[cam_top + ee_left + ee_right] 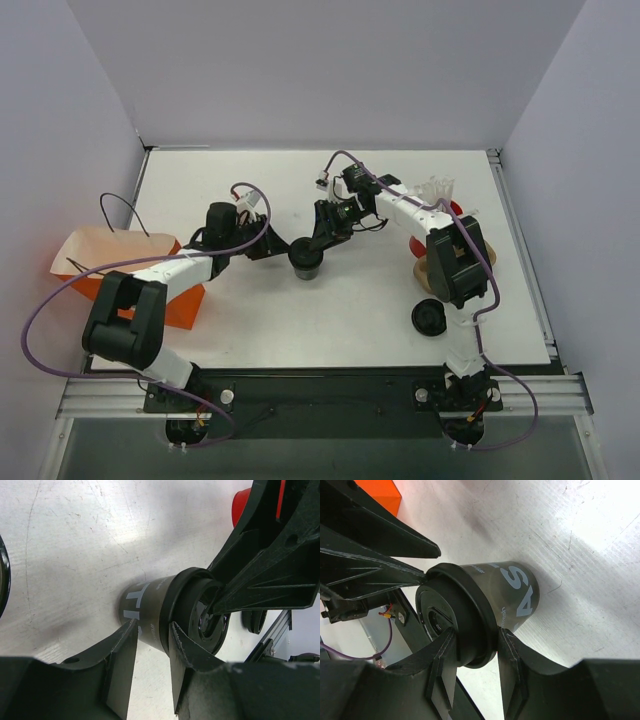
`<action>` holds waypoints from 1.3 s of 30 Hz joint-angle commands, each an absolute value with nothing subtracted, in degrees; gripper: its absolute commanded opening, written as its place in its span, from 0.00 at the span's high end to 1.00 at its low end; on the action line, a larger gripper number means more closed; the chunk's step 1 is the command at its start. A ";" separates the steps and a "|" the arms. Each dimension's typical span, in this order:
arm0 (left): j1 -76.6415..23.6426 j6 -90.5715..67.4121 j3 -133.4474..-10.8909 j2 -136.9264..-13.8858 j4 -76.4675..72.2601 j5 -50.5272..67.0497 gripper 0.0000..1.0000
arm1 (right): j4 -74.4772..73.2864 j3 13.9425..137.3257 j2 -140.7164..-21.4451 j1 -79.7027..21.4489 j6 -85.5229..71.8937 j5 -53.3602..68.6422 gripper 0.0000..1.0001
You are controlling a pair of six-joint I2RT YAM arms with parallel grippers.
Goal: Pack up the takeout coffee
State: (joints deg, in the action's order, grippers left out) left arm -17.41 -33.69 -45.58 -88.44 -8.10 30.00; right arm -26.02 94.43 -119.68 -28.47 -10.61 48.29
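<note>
Top external view is showing the takeout coffee [305,262] standing upright on the table [340,325], well to the right of the orange paper bag [182,300], with both arms reaching to it. The right gripper [322,238], on the side of the cup away from the bag, is clamping its fingers [444,660] on the rim of the black lid [465,615], seemingly to steady the cup. The left gripper [278,248], on the bag's side, is straddling the rim of the black lid. Its 2 fingers [122,660] are standing apart on either side, and I cannot tell whether they are pressing. Since the bag is lying on the left arm's side, this is looking like a handover, with the arm nearer the bag taking the cup for the carry.
</note>
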 commanded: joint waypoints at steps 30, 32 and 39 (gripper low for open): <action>-34.10 -46.14 -31.91 -80.51 -1.23 6.25 0.61 | -27.95 95.10 -122.00 -28.74 -9.67 45.35 0.57; -34.54 -46.14 -31.99 -80.68 -1.14 5.72 0.62 | -27.69 93.96 -121.38 -29.00 -10.28 44.22 0.56; -36.21 -47.64 -31.29 -79.72 -0.79 3.16 0.62 | -26.02 90.62 -118.31 -29.09 -13.18 40.87 0.51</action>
State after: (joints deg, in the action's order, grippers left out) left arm -33.04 -47.92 -34.57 -77.56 -12.49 1.39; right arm -26.59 93.41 -119.52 -27.46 -11.25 48.07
